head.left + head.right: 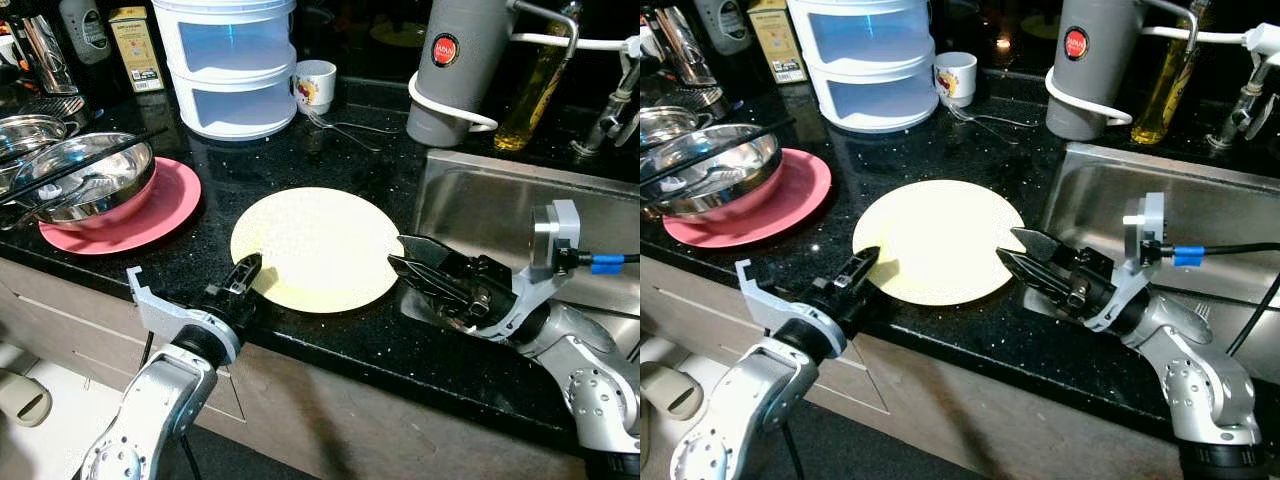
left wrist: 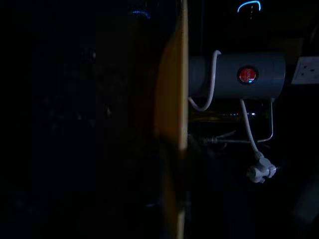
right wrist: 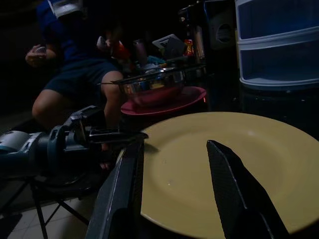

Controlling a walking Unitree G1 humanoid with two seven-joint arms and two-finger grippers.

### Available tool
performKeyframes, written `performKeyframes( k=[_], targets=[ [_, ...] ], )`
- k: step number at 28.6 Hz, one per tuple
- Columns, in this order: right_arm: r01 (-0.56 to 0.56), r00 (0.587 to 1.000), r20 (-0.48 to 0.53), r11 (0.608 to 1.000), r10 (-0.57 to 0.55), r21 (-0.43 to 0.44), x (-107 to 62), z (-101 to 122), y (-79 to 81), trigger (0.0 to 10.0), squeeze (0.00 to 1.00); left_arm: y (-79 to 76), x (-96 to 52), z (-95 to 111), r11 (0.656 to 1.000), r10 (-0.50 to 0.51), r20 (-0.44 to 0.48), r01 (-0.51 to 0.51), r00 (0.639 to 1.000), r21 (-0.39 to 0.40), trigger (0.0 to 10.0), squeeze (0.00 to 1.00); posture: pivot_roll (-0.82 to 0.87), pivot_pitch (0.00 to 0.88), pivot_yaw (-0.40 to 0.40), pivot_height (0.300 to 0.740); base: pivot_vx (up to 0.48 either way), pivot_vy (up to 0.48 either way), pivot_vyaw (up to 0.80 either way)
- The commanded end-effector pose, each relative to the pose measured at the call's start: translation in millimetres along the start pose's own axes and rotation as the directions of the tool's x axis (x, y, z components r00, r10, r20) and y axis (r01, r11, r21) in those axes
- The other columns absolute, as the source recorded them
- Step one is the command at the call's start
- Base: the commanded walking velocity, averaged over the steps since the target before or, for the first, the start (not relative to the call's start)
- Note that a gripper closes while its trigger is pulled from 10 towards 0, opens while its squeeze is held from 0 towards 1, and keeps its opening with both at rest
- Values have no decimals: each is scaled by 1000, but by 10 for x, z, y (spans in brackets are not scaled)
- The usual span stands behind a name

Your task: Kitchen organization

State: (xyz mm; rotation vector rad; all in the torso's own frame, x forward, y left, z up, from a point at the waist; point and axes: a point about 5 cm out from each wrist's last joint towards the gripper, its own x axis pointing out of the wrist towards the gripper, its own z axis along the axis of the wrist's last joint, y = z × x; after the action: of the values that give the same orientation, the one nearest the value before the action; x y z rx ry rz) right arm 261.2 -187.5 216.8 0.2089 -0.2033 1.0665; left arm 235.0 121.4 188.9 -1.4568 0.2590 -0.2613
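A round yellow plate (image 1: 315,248) is held level above the black counter (image 1: 300,150), near its front edge. My left gripper (image 1: 245,272) is at the plate's front left rim and looks shut on it, turned so the rim runs between its fingers. The left wrist view is dark, with the plate (image 2: 174,124) seen edge-on. My right gripper (image 1: 402,258) is open at the plate's right rim. Its two fingers (image 3: 234,189) are spread side by side just over the plate (image 3: 199,164), with nothing held.
A pink plate (image 1: 165,210) carrying a steel bowl (image 1: 90,180) sits at the left. Behind stand white stacked drawers (image 1: 235,70), a mug (image 1: 315,85), a fork (image 1: 345,125), a grey appliance (image 1: 455,70) and an oil bottle (image 1: 535,90). The sink (image 1: 500,210) is at the right. A person (image 3: 75,74) sits beyond the counter.
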Motion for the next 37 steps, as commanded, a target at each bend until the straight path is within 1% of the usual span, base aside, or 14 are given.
performKeyframes(
  k=[1,9,12,14,16,18,19,21,22,26,27,28,33,37],
  targets=[
    [-14,1000,-13,1000,13,-10,9,6,39,10000,0,42,-11,-8,1000,23,-16,-23,1000,-4,0,0,15,74,0,740,0,0,0],
    [-7,1000,-14,1000,7,-11,3,15,30,10000,0,36,-4,-13,1000,23,-17,-23,1000,1,0,0,11,85,-8,740,0,0,0],
    [59,998,-14,998,-59,-12,8,41,-78,10000,0,-26,23,4,1000,-2,6,2,1000,1,0,0,-34,79,-34,740,0,0,0],
    [77,997,-7,997,-77,-15,15,61,-107,10000,0,-34,27,8,1000,-4,11,4,1000,1,0,0,-34,79,-34,740,0,0,0],
    [139,990,14,990,-139,-19,19,101,-188,10000,0,-30,33,22,1000,-2,16,2,1000,8,0,0,-38,78,-25,740,0,0,0],
    [139,990,14,990,-139,-19,19,101,-188,10000,0,-30,33,22,1000,-2,16,2,1000,8,0,0,-38,78,-25,740,0,0,0],
    [168,986,23,985,-168,-27,19,115,-221,10000,0,-30,35,34,1000,-1,17,1,1000,16,0,0,-36,78,-18,740,0,0,0],
    [187,982,31,982,-187,-23,18,126,-241,10000,0,-38,38,50,1000,-3,18,3,1000,21,0,0,-35,78,-15,740,0,0,0],
    [186,982,38,982,-185,-14,-2,118,-236,10000,0,-64,48,79,999,-11,20,10,1000,36,0,0,-33,79,-14,740,0,0,0],
    [157,987,34,988,-157,-5,-6,106,-203,10000,0,-96,57,89,998,-23,17,22,1000,51,0,0,-35,79,-14,740,0,0,0],
    [152,988,31,988,-152,-8,-2,110,-200,10000,0,-114,60,82,998,-30,10,29,999,61,3176,0,-35,80,-16,740,0,0,-438],
    [150,988,27,989,-150,-1,4,109,-200,10000,0,-127,63,73,997,-34,2,33,999,75,10000,0,-34,79,-16,740,0,0,-800],
    [160,987,31,987,-160,0,19,113,-218,10000,0,-153,73,59,995,-42,-11,43,999,93,10000,0,-31,80,-16,740,0,0,-798],
    [169,985,37,986,-169,-2,15,115,-231,10000,0,-163,80,59,994,-45,-16,46,999,102,10000,0,-31,79,-15,740,0,0,0]
  ],
)
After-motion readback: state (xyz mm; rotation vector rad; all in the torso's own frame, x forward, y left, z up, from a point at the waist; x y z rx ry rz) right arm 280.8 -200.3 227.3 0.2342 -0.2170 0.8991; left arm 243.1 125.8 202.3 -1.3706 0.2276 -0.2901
